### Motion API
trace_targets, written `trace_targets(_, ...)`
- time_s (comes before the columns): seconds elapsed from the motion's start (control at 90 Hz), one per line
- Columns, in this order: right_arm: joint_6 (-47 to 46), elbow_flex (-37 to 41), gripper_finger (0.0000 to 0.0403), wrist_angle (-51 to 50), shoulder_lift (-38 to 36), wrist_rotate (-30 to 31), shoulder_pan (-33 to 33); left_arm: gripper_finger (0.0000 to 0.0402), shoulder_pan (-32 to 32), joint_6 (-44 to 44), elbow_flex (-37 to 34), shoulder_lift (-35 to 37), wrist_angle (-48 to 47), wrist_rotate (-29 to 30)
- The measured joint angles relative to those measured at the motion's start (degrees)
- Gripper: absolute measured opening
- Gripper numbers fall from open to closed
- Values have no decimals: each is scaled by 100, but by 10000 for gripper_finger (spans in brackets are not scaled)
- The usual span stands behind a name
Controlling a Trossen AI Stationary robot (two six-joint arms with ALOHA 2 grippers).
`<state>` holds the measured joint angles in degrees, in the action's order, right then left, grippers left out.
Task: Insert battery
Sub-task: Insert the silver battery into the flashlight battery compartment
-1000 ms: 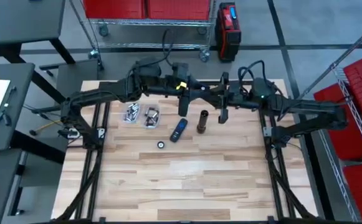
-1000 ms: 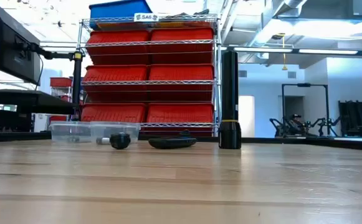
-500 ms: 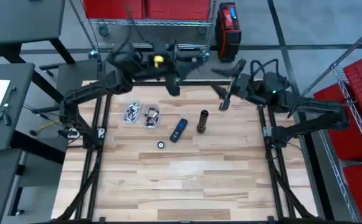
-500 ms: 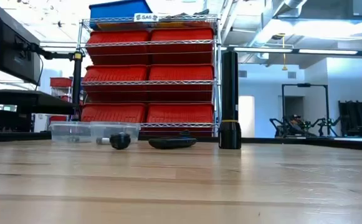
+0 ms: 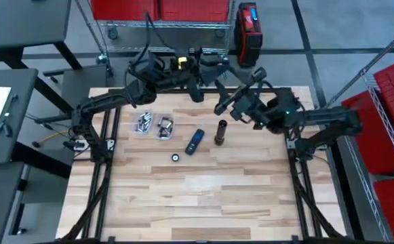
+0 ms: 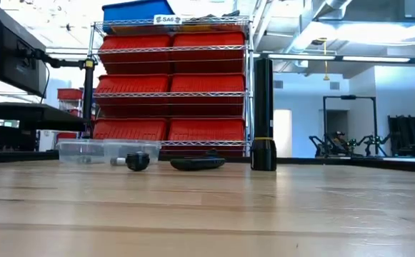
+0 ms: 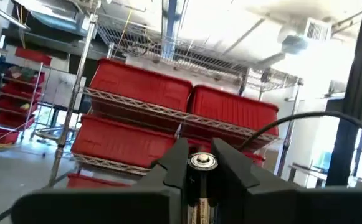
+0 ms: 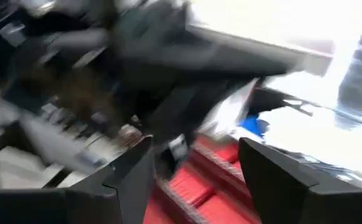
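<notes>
One battery (image 7: 202,163) between left claw (image 7: 200,171) fingers

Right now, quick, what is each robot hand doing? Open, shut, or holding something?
Left gripper: shut on a battery.
Right gripper: open, holding nothing.

Two matte-black jointed arms, looped black cables; yellow tag on left arm (image 5: 180,62), green light on right arm (image 5: 286,106).

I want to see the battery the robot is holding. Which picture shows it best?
The left wrist view: the battery sits close up between the left gripper fingers. High, low and right wrist views don't show it.
</notes>
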<state>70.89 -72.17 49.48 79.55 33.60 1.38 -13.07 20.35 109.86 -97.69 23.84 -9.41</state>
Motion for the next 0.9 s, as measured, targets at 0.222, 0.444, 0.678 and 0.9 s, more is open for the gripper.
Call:
trace_targets(0.222,572,-8,192,210,5,-7,43,28,-56,51,10,58,-96,-46)
trace_targets(0.444,816,-8,189,167,24,-177,47,28,-54,100,12,65,-211,-68)
trace_targets(0.678,1082,-26,189,203,31,-301,51,28,-56,192,7,57,-469,-51)
trace_targets(0.9,1110,-124,165,166,39,-348,8,28,-54,292,12,57,-440,-23)
